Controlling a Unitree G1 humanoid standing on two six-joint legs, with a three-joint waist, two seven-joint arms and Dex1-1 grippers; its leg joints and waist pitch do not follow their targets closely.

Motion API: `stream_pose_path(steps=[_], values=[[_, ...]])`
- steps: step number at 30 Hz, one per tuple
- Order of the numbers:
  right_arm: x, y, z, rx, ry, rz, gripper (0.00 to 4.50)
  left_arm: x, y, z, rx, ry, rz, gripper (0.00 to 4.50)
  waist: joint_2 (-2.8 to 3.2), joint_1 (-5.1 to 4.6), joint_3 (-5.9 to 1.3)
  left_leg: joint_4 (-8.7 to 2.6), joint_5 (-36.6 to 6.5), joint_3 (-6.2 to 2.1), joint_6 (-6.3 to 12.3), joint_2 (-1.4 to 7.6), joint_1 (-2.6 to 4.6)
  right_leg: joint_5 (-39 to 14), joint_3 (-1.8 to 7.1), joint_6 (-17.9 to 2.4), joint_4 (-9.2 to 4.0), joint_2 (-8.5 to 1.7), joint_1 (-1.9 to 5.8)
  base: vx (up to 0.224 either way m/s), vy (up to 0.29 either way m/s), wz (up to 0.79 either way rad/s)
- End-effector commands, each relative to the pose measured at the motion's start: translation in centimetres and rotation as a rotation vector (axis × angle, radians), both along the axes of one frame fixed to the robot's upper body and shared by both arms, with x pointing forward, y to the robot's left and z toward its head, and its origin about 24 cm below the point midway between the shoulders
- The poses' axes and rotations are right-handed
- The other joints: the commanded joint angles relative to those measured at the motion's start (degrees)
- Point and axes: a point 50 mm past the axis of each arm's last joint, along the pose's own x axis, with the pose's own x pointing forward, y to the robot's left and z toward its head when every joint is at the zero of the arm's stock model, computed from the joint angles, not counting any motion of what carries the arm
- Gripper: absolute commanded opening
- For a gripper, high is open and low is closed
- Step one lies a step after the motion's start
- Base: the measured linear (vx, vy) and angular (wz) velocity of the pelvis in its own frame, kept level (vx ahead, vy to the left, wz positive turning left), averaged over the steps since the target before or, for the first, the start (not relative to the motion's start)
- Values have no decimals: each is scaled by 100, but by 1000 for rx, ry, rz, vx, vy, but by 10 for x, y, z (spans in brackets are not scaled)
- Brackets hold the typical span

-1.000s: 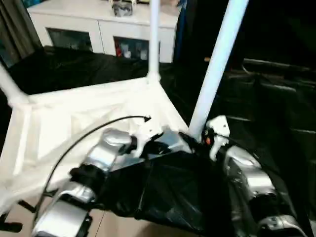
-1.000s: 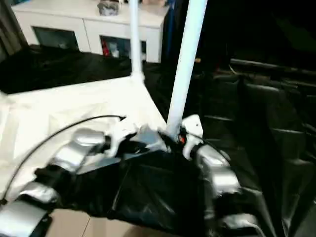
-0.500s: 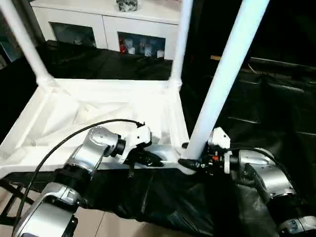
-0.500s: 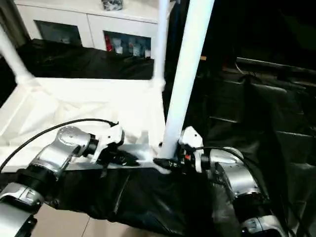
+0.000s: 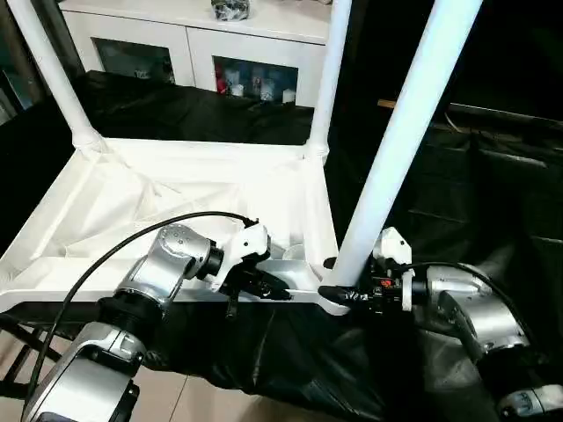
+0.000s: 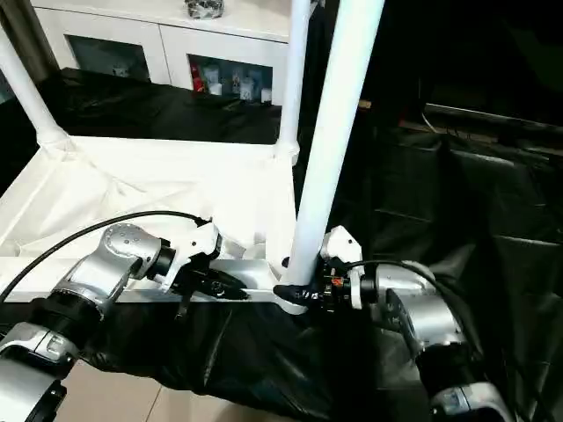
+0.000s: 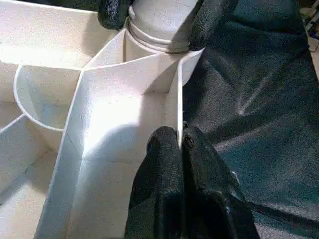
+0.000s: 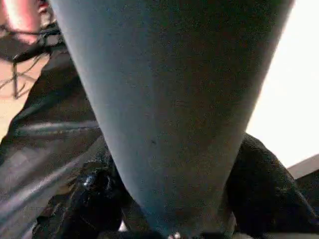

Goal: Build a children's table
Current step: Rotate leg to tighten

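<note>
The children's table lies upside down: its white tabletop (image 5: pixel 176 189) shows its ribbed underside on a black-covered surface. Three white legs stand up from the corner sockets: the far left leg (image 5: pixel 48 70), the far right leg (image 5: pixel 327 79) and the near right leg (image 5: pixel 400 141). My right gripper (image 5: pixel 339 294) is shut around the base of the near right leg (image 8: pixel 169 99), just above its socket, with one black finger (image 8: pixel 264 189) on each side. My left gripper (image 7: pixel 179 139) is shut on the thin near rim of the tabletop, a short way left of that corner.
A white cabinet (image 5: pixel 202 44) with glass doors stands behind the table. Black sheeting (image 5: pixel 475 193) covers the support and the boxy shapes to the right. Light floor (image 5: pixel 202 404) shows below the near edge. A black cable (image 5: pixel 114 255) loops over my left forearm.
The whole view has shifted as the camera moved. My right gripper's fingers have narrowed onto the base of the near right leg. The left gripper still holds the rim.
</note>
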Motion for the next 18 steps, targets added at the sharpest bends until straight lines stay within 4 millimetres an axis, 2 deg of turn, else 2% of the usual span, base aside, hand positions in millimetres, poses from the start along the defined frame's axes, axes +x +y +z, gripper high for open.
stream_pose_path(steps=[1,3,4,5,6,7,8,9,10,11,12,13,14,15,18], values=[[-4,10,-21,-2,76,-116,244,-1,-12,-14,5,33,76,0,-13,-18,-143,-365,-482,41,570,126,-56,82,237,-1678,-381,-282,274,0,0,0],[-4,15,-29,-10,80,-205,243,1,-22,-17,3,33,118,0,-10,-40,-116,-406,-877,35,361,124,-39,-606,245,-1503,-455,-288,260,0,0,0],[-4,15,-29,-10,80,-205,243,1,-22,-17,3,33,118,0,-9,-45,-110,-418,-959,32,306,127,-38,-786,252,-1439,-473,-288,256,0,0,0],[-5,22,-37,-29,85,-282,243,2,-35,-20,0,32,163,0,-5,-55,-98,-440,-1134,24,232,125,-29,-1135,257,-1324,-512,-290,241,0,0,0],[-6,25,-40,-34,87,-303,243,2,-40,-21,-1,31,174,0,14,-68,-81,-453,-1254,31,154,126,-7,-1334,265,-1242,-548,-288,206,0,0,0],[-6,26,-40,-35,88,-312,243,2,-42,-21,-2,30,179,0,1,-81,-47,-476,-1540,20,114,115,9,-1787,264,-1113,-597,-280,182,0,0,0],[-4,36,-46,-49,98,-391,243,3,-56,-23,-15,26,218,0,7,-87,-34,-490,-1659,4,96,109,9,-2031,263,-1032,-618,-287,181,0,0,0],[-4,36,-46,-49,98,-391,243,3,-56,-23,-15,26,218,0,10,-106,-40,-502,-1762,-17,34,113,17,-2267,274,-912,-644,-299,166,0,0,0],[-3,40,-48,-53,100,-423,243,2,-62,-24,-20,27,229,0,14,-119,-51,-510,-1793,-32,29,101,16,-2328,281,-849,-653,-288,162,0,0,0],[1,54,-50,-50,110,-486,243,2,-75,-25,-29,21,259,0,19,-140,-48,-514,-1799,-33,33,97,2,-2269,292,-821,-660,-277,154,0,0,0],[1,54,-50,-50,110,-486,243,2,-75,-25,-29,21,259,0,19,-140,-48,-514,-1799,-33,33,97,2,-2269,292,-821,-660,-277,154,0,0,0],[6,68,-47,-43,114,-535,243,2,-85,-26,-44,15,283,0,9,-157,-49,-523,-1867,-44,36,79,0,-2416,294,-739,-672,-266,142,0,0,0],[9,74,-45,-43,103,-546,243,2,-89,-25,-52,12,294,0,44,-159,-46,-522,-1906,-46,32,77,9,-2450,302,-728,-676,-267,129,0,0,0],[11,77,-43,-44,95,-552,243,2,-90,-25,-58,10,300,0,22,-182,-54,-525,-1922,-54,41,70,-2,-2486,306,-695,-680,-259,127,0,0,0],[13,79,-40,-41,64,-539,243,3,-91,-23,-65,5,307,0,38,-171,-74,-533,-1863,-46,113,76,-13,-2238,311,-691,-687,-258,141,0,0,0]])
